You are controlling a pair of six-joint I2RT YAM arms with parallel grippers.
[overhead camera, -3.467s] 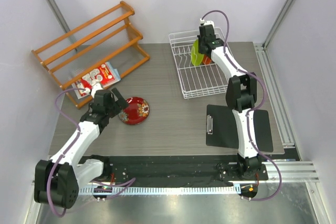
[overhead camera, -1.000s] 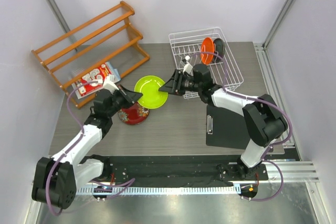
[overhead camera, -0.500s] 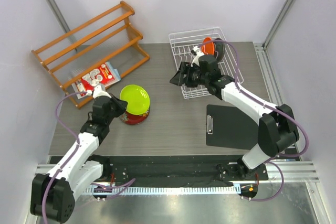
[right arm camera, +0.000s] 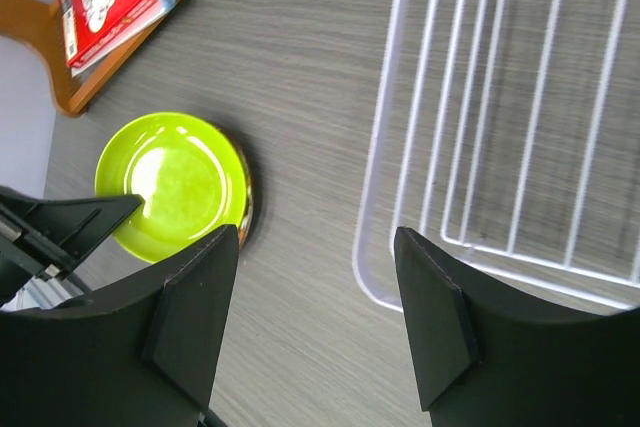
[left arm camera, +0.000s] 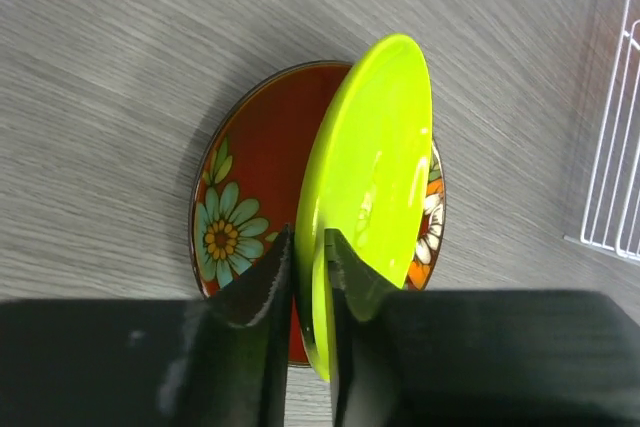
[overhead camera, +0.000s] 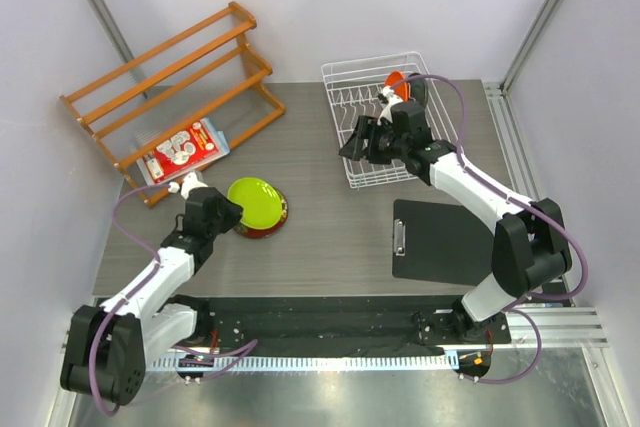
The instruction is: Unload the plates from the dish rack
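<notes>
Orange plate shows only as a sliver behind the right arm, in the dish rack at upper right; a teal one cannot be made out. Left of centre, the glossy lime green plate tilts over the flower-patterned dark red plate, its rim pinched by the left gripper. The right gripper hangs above the rack's corner, jaws apart, empty.

We found red plate half hidden behind green plate. Orange plate, at far edge of dish rack, was partly behind right arm. Right wrist view cut rack off.
</notes>
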